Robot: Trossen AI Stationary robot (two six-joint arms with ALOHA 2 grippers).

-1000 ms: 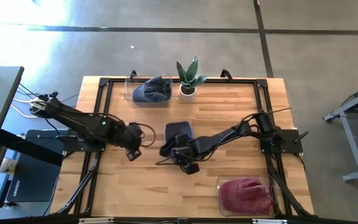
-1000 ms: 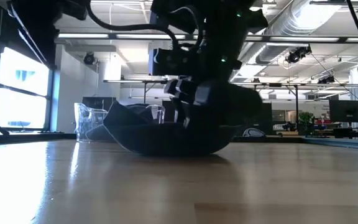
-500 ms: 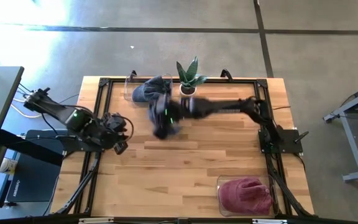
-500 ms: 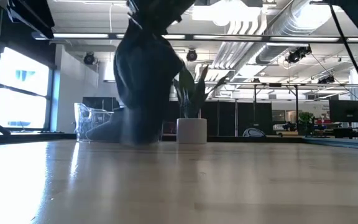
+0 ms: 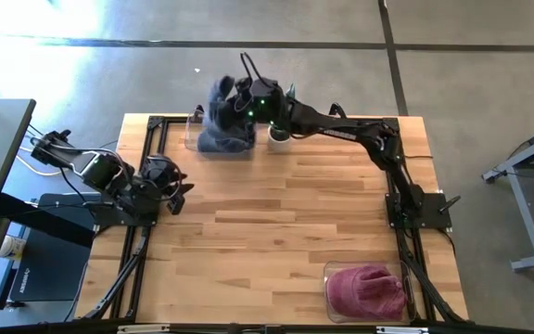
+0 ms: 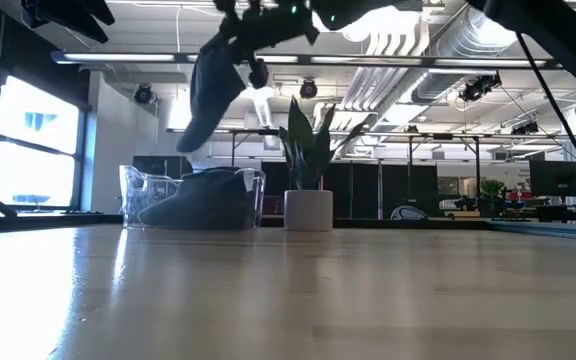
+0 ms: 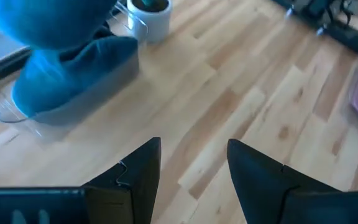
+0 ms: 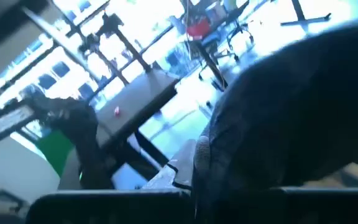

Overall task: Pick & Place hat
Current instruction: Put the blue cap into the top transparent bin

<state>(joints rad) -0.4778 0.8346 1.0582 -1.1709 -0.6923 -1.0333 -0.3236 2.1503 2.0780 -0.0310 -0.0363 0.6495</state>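
Dark limp hat (image 5: 221,97), dangling, folded.

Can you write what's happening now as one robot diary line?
right gripper: shut on dark hat, above clear bin | left gripper: open, waiting at left edge

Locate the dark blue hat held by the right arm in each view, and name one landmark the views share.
High view: the held hat hangs at the table's far edge, above the clear bin.
Low view: upper left of centre, above the bin.
Left wrist view: blurred blue mass at upper left.
Right wrist view: fills the right side.
Shared landmark: the white plant pot, beside the bin.
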